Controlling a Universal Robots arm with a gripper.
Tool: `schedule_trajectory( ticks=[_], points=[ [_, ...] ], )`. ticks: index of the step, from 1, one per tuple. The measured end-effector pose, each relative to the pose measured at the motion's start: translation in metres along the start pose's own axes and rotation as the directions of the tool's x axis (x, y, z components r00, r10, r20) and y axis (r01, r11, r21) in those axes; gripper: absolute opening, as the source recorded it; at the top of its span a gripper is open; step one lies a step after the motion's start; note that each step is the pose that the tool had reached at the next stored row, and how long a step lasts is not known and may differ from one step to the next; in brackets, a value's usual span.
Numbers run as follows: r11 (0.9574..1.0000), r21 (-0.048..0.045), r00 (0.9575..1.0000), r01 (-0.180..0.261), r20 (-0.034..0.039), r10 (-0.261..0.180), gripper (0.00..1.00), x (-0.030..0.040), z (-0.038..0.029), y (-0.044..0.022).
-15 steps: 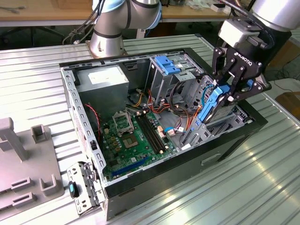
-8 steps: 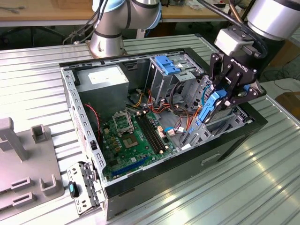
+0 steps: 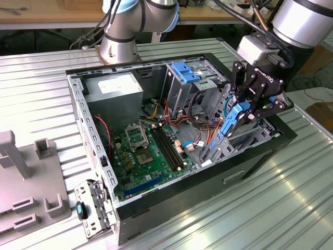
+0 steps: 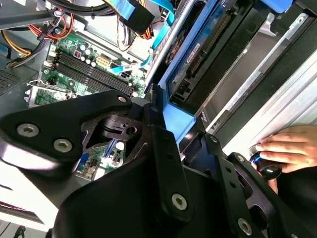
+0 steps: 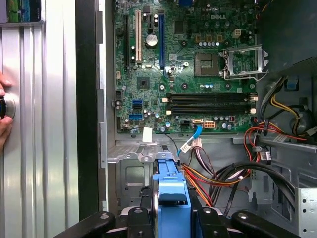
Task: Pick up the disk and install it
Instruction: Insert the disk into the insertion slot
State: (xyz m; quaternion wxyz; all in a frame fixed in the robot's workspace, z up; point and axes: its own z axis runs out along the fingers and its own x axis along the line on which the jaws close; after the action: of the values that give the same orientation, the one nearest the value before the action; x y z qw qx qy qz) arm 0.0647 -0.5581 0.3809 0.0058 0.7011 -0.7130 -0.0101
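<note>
Your tool (image 3: 248, 108) is clamped on the disk (image 3: 228, 127), over the case (image 3: 171, 200) at its 3 o'clock side, exterior view.

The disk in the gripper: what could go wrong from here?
The disk, clamped by the gripper, hangs close to the loose cables; it might snag them.
It could jam against the case.
A person's hand rests near the case.

i'm working in a robotics lab: an opened desktop computer case (image 3: 182, 200) lies on a ribbed metal table (image 3: 250, 219), robot arm base (image 3: 119, 44) at eleven o'clock, wooden workbench (image 3: 52, 13) beyond, grey jig (image 3: 21, 177) at eight o'clock.
</note>
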Motion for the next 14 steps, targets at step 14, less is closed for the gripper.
schedule_trajectory(
  ticks=[14],
  points=[
    [1.0, 0.0, 1.0, 0.0, 0.0, 0.0, 0.37, 0.0001, 0.0111, -0.0002]
  ],
)
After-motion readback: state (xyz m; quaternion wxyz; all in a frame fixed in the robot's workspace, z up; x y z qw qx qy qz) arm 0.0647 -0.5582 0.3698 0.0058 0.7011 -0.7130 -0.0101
